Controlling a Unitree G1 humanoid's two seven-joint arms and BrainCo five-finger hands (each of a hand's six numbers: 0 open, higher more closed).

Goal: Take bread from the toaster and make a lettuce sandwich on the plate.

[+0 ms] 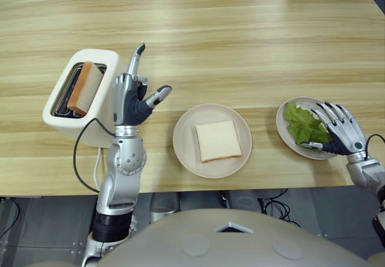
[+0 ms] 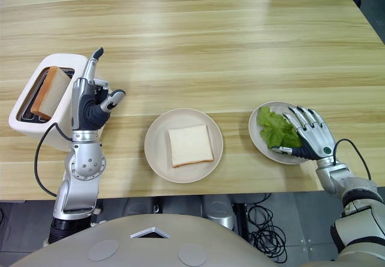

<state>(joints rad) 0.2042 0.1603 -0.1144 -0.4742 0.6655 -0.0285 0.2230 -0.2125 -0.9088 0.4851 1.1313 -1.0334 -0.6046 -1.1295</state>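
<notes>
A white toaster stands at the left with one slice of bread sticking up from its slot. My left hand is upright just right of the toaster, fingers loose, one pointing up, holding nothing. A slice of white bread lies flat on the beige plate in the middle. At the right, a green lettuce leaf rests on a smaller plate. My right hand lies over the leaf's right side with fingers spread, its thumb low at the plate's near rim.
The toaster's white cable loops off the table's near edge beside my left forearm. The wooden table stretches wide and bare behind the plates. Both plates sit close to the near edge.
</notes>
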